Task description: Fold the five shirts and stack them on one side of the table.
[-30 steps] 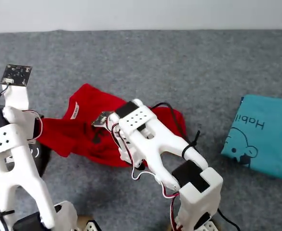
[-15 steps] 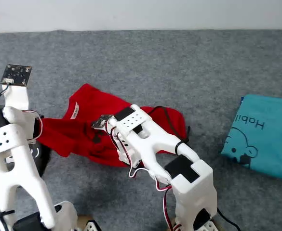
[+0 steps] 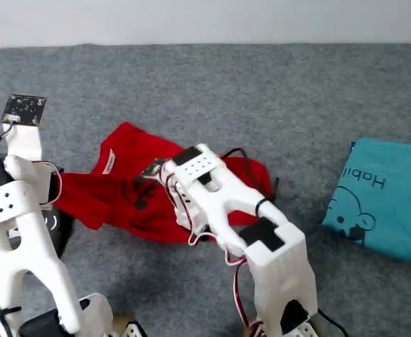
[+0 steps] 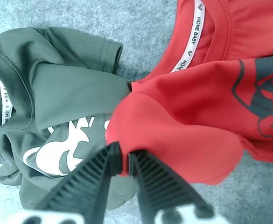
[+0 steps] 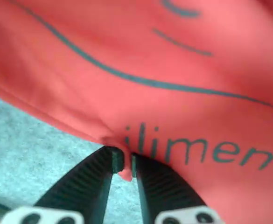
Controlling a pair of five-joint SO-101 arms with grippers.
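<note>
Right gripper (image 5: 123,165) is pinching an edge of the red shirt (image 3: 121,189), jaws nearly closed. Left gripper (image 4: 120,161) is clamping another fold. The right arm's been swinging its elbow inward, but the shirt's barely shifting, so folding's probably just starting. The teal shirt (image 3: 384,200) is lying folded well apart. A crumpled dark green shirt (image 4: 57,116) is crowding the red one.

Right arm (image 3: 226,203) swung leftward over red shirt (image 3: 124,151)

surface: grey carpet (image 3: 261,91) | behind: pale wall (image 3: 205,21)
</note>
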